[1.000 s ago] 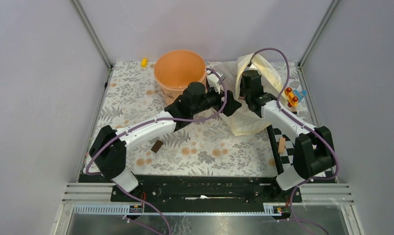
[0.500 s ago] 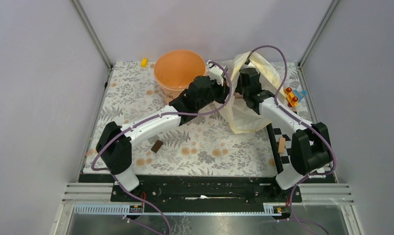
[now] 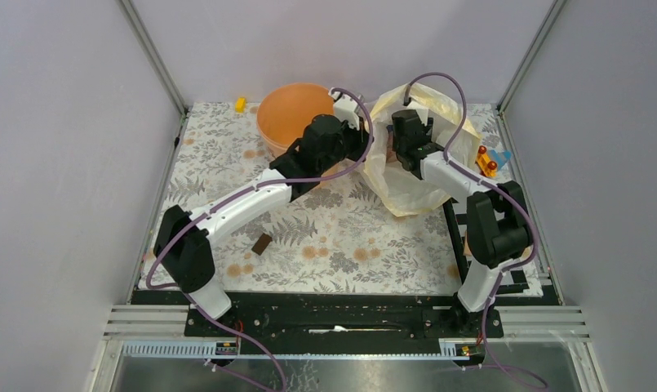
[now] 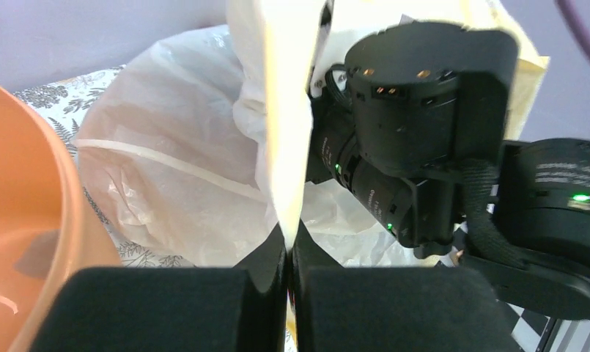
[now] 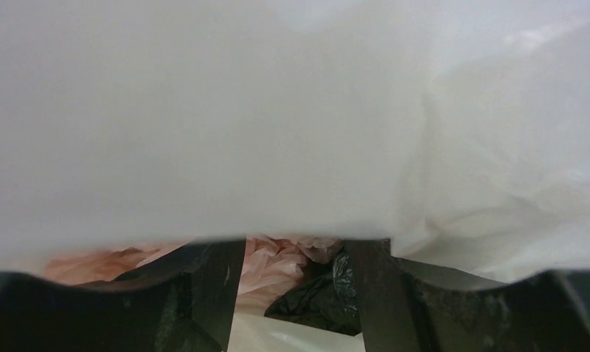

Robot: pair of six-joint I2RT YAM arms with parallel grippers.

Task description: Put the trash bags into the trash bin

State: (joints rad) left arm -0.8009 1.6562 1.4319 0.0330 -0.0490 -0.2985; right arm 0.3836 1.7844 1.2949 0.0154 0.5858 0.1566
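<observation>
Finding the pale-pink trash bag (image 5: 273,268) in the right wrist view, crumpled and lying between the fingers of the right claw (image 5: 295,249), under a sheet of whitish plastic that is covering most of that view. Straddling the pink film with fingers apart, yet not revealing whether actually pinching it: cannot tell. Sharing that gap with a scrap of crinkled black film (image 5: 317,297).

Seen from overhead, reaching with the right claw into the mouth of the cream-yellow bag (image 3: 415,184), to grasp the trash bag in there.

Clenching the left claw (image 4: 286,246) tight on a raised edge of the cream-yellow bag, holding that strip upright above the fingertips. Leaving a whitish bag (image 4: 167,176) lying behind it, just beside the bucket's wall.

Showing the bucket standing upright at the far side of the table (image 3: 333,237), just left of both claws.

Also carrying on the table a small yellow piece (image 3: 241,104) left of the bucket, a colourful toy (image 3: 490,161) right of the cream-yellow bag, and a brown block (image 3: 262,243) near the left arm.
</observation>
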